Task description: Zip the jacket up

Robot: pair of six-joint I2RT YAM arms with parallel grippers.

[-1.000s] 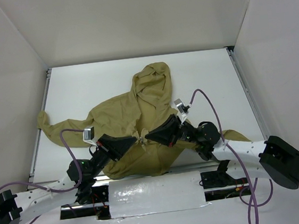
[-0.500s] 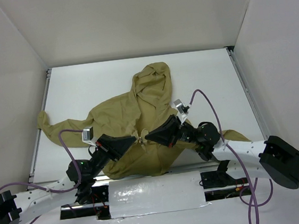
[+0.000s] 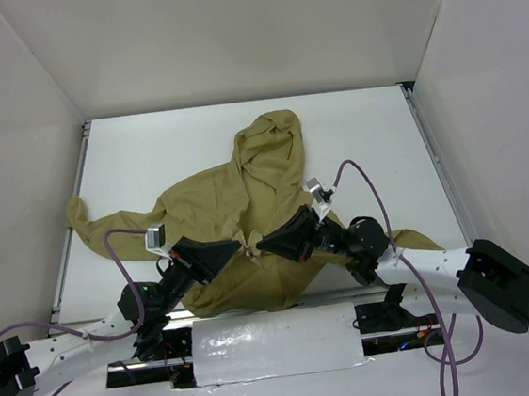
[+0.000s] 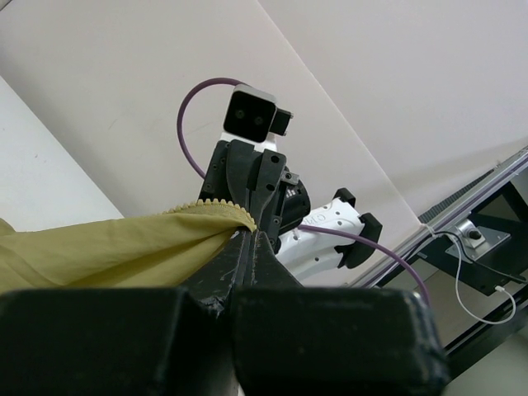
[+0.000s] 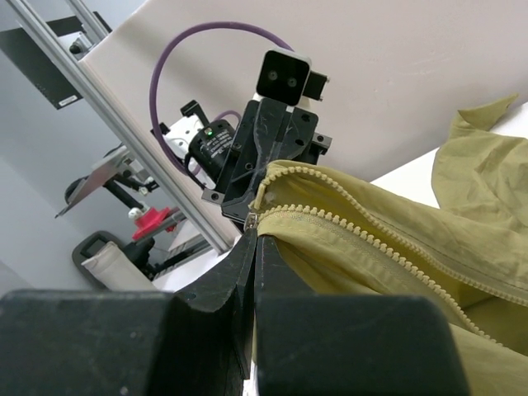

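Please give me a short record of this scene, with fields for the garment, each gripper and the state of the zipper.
garment: jacket, olive-tan, lying on the white table, hood at the far side
left gripper: shut on the jacket's toothed edge
right gripper: shut on the jacket at the zipper's end
zipper: tooth rows apart, not closed

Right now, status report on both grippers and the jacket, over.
Left gripper shut on jacket zipper edge. Right gripper shut at zipper slider. Jacket spread on table, zipper open above slider. No obstruction seen.
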